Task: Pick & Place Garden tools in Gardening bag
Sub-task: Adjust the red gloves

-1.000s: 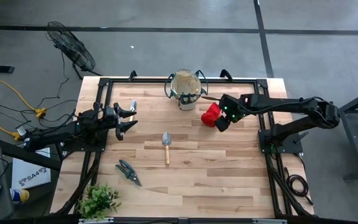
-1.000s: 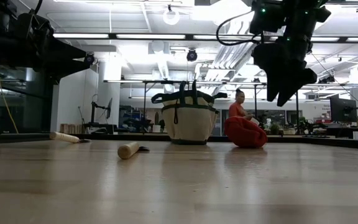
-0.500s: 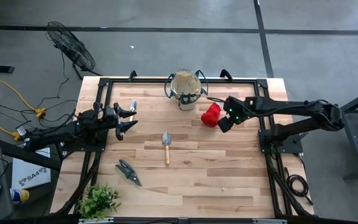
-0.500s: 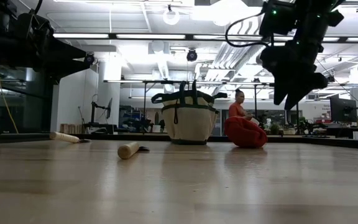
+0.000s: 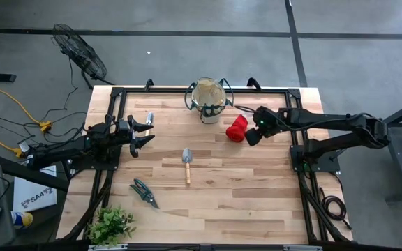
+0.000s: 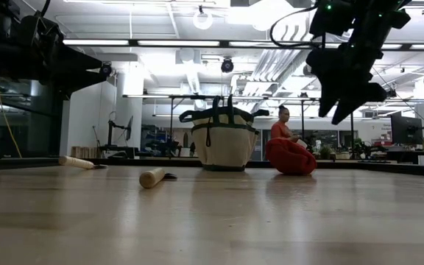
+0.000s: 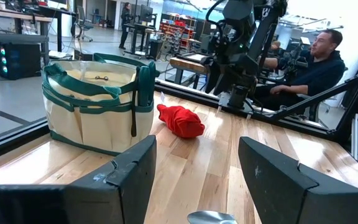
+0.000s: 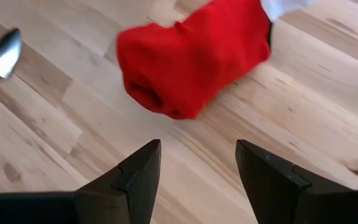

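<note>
The beige gardening bag (image 5: 209, 102) stands upright at the table's far middle. Just right of it the red bundle (image 5: 236, 128) lies on the wood. My right gripper (image 5: 251, 137) hangs open above the table at the bundle's right side, slanting down, and the bundle (image 8: 191, 59) shows beyond its fingers. The trowel (image 5: 186, 164) lies mid-table and the pruning shears (image 5: 144, 192) lie nearer the front left. My left gripper (image 5: 142, 133) waits open and level at the left, beside a metal-tipped tool (image 5: 150, 118).
A leafy plant (image 5: 110, 224) sits at the near left corner. Black frame rails (image 5: 117, 94) border the table. A seated person (image 7: 325, 59) is beyond the table's right side. Bare wood lies between the trowel and the right edge.
My right gripper has drawn back a little toward the table's right edge, away from the red bundle, and has turned slightly. Its fingers stay open, and the bundle has not moved.
</note>
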Robot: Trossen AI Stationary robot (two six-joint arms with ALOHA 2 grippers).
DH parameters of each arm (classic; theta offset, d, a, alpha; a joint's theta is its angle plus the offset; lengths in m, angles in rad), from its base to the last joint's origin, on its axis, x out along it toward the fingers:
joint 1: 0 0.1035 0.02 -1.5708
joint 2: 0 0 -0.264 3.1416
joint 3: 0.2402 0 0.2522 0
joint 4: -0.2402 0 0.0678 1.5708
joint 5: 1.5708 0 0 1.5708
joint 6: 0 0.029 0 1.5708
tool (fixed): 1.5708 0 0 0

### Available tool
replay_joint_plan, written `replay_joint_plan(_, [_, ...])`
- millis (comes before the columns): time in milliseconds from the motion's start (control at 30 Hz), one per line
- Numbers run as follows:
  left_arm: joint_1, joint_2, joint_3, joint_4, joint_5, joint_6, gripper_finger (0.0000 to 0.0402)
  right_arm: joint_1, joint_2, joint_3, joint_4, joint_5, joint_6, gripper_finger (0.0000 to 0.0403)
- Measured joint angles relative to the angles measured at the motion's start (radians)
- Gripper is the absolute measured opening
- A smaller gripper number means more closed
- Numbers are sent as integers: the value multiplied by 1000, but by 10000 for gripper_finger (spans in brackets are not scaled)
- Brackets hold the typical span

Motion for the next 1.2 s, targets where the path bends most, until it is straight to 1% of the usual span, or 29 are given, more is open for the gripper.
replay_joint_plan(233, [0,0,0,0,0,0,223,0,1,0,81,-8,24,201])
replay_joint_plan(633, [0,0,0,0,0,0,223,8,1,1,135,-7,32,201])
replay_joint_plan(767, [0,0,0,0,0,0,223,16,1,1,178,-1,91,201])
replay_joint_plan(867, [0,0,0,0,0,0,223,16,4,1,199,35,156,201])
replay_joint_plan(1200, [0,0,0,0,0,0,223,15,101,1,279,107,408,201])
